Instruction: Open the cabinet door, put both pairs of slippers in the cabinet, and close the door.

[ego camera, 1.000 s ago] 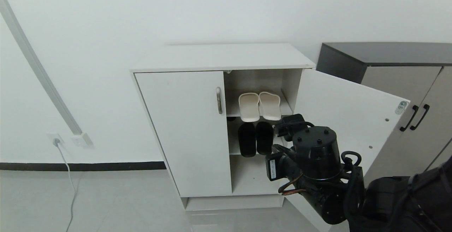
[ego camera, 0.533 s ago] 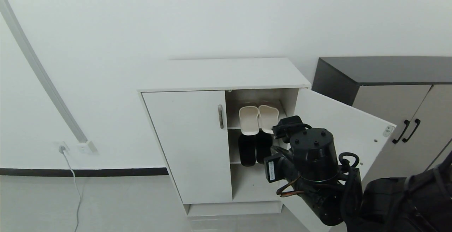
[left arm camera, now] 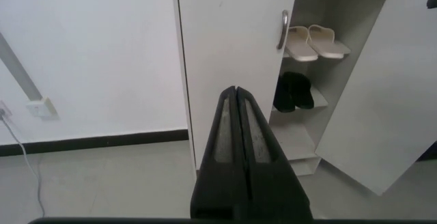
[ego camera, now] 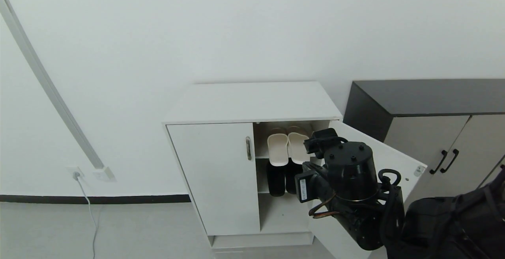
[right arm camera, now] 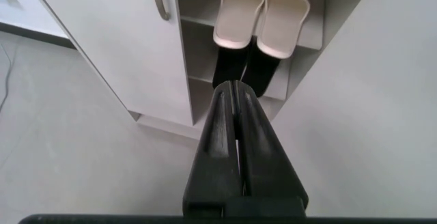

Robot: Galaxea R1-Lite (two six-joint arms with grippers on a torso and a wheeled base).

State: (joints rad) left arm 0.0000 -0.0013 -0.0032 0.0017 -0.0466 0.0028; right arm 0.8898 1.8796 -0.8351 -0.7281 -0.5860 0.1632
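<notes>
The white cabinet (ego camera: pixel 252 101) stands against the wall with its left door (ego camera: pixel 215 176) closed and its right door (ego camera: pixel 394 164) swung open. Inside, a cream pair of slippers (ego camera: pixel 287 146) lies on the upper shelf and a black pair (ego camera: pixel 276 178) on the shelf below. My right arm hangs in front of the open compartment, beside the open door. Its gripper (right arm camera: pixel 235 84) is shut and empty, pointing at the slippers (right arm camera: pixel 263 12) from a short distance. My left gripper (left arm camera: pixel 235 89) is shut and empty too, farther back, facing the closed door (left arm camera: pixel 232 46) near the handle (left arm camera: pixel 283 29).
A grey cabinet with a dark top (ego camera: pixel 434 133) stands close on the right of the open door. On the wall at the left are a slanted conduit and a socket with a cable (ego camera: pixel 75 172). Bare floor (ego camera: pixel 118 231) lies before the closed door.
The whole head picture has shifted: the cabinet now sits lower and looks smaller, so the camera has moved. Slippers and doors keep their arrangement, but the right arm has moved relative to them.
</notes>
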